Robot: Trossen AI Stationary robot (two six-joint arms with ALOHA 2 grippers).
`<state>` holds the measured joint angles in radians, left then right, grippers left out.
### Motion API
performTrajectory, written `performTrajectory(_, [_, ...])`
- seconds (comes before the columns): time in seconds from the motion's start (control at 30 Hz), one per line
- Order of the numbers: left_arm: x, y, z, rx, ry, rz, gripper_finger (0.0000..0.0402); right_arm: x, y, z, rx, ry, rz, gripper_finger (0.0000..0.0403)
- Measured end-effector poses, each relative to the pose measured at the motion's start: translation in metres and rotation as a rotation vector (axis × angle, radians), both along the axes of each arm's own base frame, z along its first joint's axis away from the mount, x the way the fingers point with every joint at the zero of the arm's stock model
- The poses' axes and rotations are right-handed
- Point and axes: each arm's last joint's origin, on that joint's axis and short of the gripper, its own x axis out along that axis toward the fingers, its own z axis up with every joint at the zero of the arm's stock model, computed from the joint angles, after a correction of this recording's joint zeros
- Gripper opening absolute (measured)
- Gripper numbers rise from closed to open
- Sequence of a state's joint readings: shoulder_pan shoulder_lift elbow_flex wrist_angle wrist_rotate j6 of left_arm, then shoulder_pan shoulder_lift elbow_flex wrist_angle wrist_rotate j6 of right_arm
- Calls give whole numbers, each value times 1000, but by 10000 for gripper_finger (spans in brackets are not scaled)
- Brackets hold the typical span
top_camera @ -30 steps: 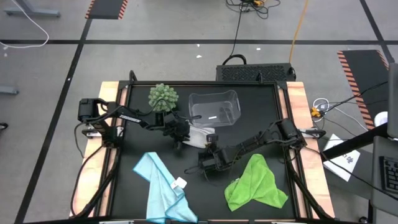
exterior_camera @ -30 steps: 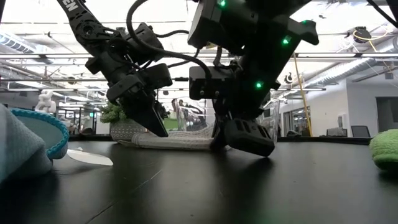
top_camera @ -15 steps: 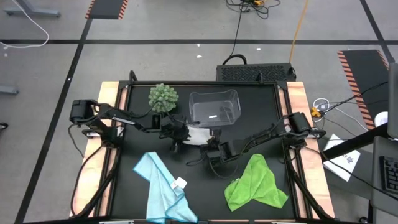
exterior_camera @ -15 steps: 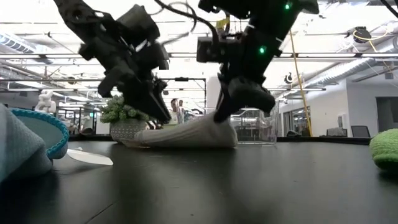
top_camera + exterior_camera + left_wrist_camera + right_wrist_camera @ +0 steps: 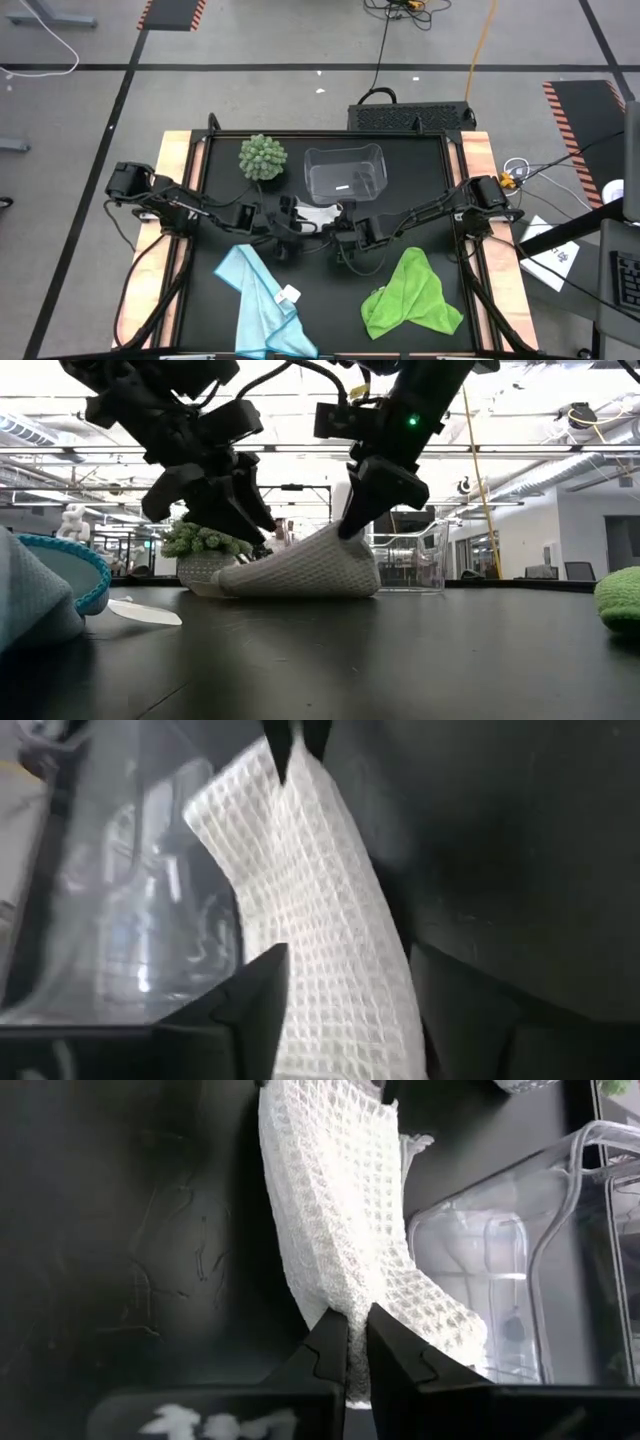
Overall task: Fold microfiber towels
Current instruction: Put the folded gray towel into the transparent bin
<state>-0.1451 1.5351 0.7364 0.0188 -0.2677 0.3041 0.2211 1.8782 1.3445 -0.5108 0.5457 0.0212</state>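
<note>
The white towel [image 5: 300,572] lies as a narrow waffle-weave strip in front of the clear bin. One end is raised and the other end [image 5: 222,588] rests on the table. My right gripper [image 5: 358,1342] is shut on the raised end. My left gripper [image 5: 350,1010] hangs open over the low end, one finger on each side of the strip [image 5: 330,970]. I cannot tell whether those fingers touch the cloth. The light blue towel [image 5: 265,300] lies crumpled at the near left. The lime green towel [image 5: 410,295] lies at the near right. No gripper touches either of them. My right gripper pinches the white towel's raised end [image 5: 362,1295] between its two fingertips [image 5: 355,525]. It comes slanting down from above, from the table's right side. That end is lifted, with cloth still reaching the table below it. The strip slopes down from it, fairly straight, to the end that lies on the table.
The clear plastic bin [image 5: 345,172] stands just beyond the white towel. The green spiky ball plant [image 5: 262,157] sits at the far left. The table's wooden side rails [image 5: 175,200] run along its left and right edges.
My right gripper has risen with the white towel's end. The strip, which lay low on the table, now stands as a ramp with its other end still down. My left gripper has rolled, risen a little, opened and let go of the towel.
</note>
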Motion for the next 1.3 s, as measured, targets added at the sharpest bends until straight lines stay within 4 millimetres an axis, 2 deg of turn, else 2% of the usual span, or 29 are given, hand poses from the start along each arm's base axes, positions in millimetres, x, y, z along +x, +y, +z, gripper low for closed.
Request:
performTrajectory(0.23, [5,2,-21,-62,64,50,260,1,1,1,9,-18,-5,7])
performTrajectory(0.5, [14,2,-40,-16,66,83,258,2,1,2,15,-34,-10,10])
performTrajectory(0.63, [15,4,-43,36,70,92,230,2,2,2,16,-35,-9,10])
performTrajectory(0.77, [14,7,-44,48,89,94,155,1,2,1,14,-20,-11,10])
performTrajectory(0.9, [14,7,-37,66,93,75,38,-1,1,1,10,-5,-11,11])
performTrajectory(0.93, [13,7,-34,70,104,72,24,-1,1,1,9,-1,-10,11])
performTrajectory(1.13, [19,4,4,92,153,37,20,-4,-1,2,-7,29,-13,12])
performTrajectory(1.3, [27,10,42,105,165,37,17,-13,-9,17,-80,37,-38,12])
